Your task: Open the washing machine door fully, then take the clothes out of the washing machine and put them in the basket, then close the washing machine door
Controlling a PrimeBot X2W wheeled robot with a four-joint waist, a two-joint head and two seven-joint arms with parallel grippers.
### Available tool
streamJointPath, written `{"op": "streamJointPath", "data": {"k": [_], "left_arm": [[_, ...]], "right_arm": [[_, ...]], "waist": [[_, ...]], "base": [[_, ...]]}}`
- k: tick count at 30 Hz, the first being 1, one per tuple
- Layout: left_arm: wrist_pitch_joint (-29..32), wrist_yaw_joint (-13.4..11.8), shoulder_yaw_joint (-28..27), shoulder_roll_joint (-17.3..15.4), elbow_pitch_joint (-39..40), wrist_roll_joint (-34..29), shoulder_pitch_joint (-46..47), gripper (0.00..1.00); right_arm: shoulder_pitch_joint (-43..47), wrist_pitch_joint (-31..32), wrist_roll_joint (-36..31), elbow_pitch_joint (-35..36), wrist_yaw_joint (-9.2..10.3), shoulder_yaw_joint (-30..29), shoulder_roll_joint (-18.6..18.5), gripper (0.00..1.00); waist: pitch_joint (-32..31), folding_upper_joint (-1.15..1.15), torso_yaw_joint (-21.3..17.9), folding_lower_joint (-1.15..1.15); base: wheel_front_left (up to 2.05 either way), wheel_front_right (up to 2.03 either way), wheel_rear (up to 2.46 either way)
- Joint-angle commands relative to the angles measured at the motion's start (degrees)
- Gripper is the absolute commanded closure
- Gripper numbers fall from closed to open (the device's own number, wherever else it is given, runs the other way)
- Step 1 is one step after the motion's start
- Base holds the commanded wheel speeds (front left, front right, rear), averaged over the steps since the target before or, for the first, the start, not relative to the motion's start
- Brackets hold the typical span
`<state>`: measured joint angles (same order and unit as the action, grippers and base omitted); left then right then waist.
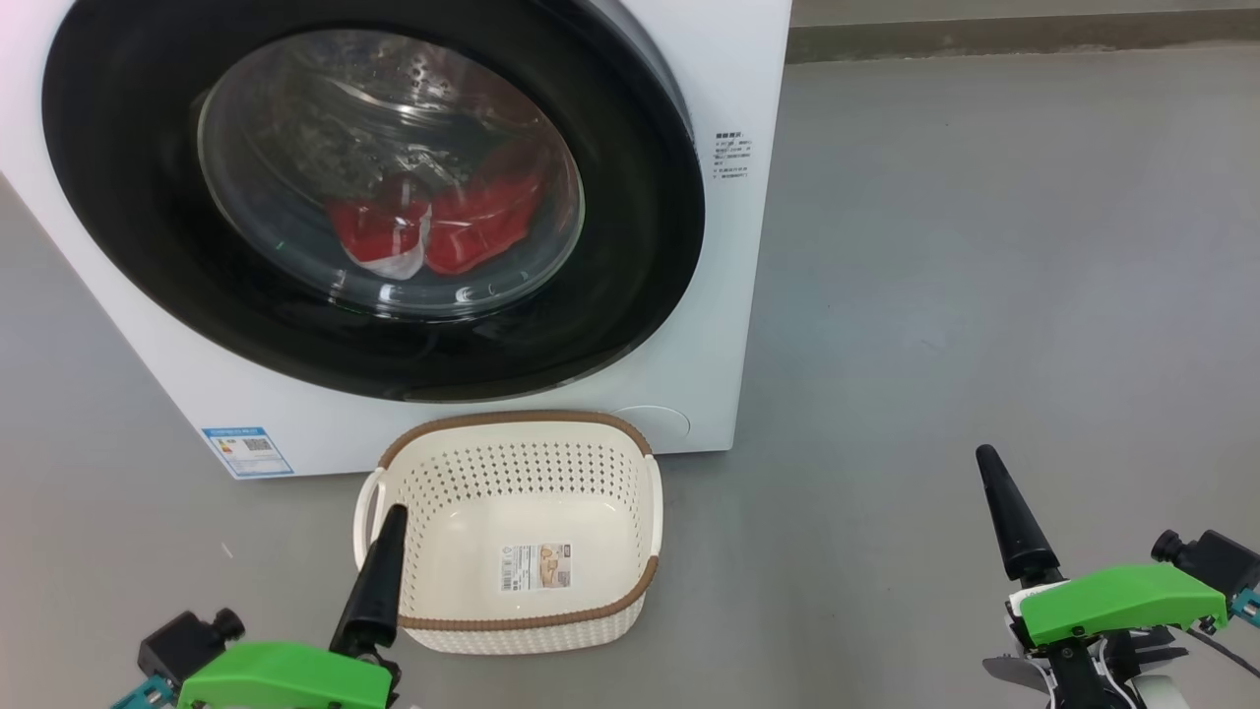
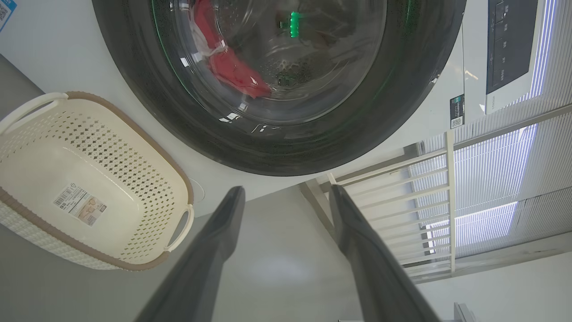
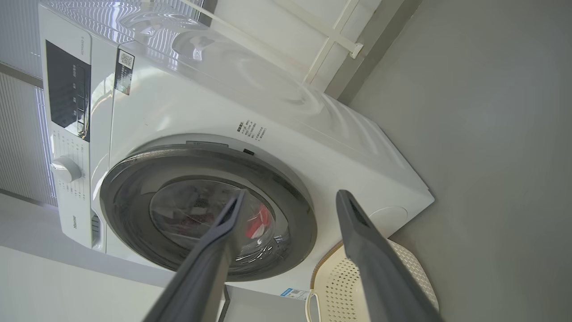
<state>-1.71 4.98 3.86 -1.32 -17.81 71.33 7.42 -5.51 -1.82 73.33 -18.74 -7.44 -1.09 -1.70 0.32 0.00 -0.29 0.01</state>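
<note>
The white washing machine [image 1: 748, 197] stands ahead of me, and the washing machine door [image 1: 128, 197], black-rimmed with a glass window, stands slightly ajar. Red clothes [image 1: 433, 222] with a bit of white show through the glass, low in the drum. On the floor just before the machine sits the cream basket [image 1: 512, 421], nothing inside but its label. My left gripper [image 2: 287, 190] is open, one dark finger [image 1: 379, 581] over the basket's near left corner. My right gripper [image 3: 291, 193] is open too, low at the right, well clear of the machine; its finger [image 1: 1004, 512] points up.
Grey floor [image 1: 984, 246] spreads to the right of the machine and around the basket. A wall base [image 1: 984, 39] runs along the far edge. The machine's control panel [image 3: 67, 89] and dial [image 3: 65, 169] sit above the door. White railings [image 2: 402, 201] stand beside the machine.
</note>
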Motion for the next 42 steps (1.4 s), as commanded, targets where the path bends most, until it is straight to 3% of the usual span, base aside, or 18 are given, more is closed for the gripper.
{"op": "streamJointPath", "data": {"k": [1,42], "left_arm": [[-0.8,-0.4,-0.3,-0.9,1.8,-2.1,3.3,0.00],[-7.7,-7.1,4.9,-1.2,0.8,-30.3,8.4,0.00]], "right_arm": [[-3.1,-0.7,-2.4,1.7,-0.02,0.6,-0.6,0.00],[-6.5,-7.6,-35.4,3.2,-0.04,2.7,-0.9,0.00]], "waist": [[0.0,0.00,0.0,-0.01],[0.1,0.00,-0.7,-0.01]], "base": [[0.00,0.00,0.00],[0.00,0.00,0.00]]}}
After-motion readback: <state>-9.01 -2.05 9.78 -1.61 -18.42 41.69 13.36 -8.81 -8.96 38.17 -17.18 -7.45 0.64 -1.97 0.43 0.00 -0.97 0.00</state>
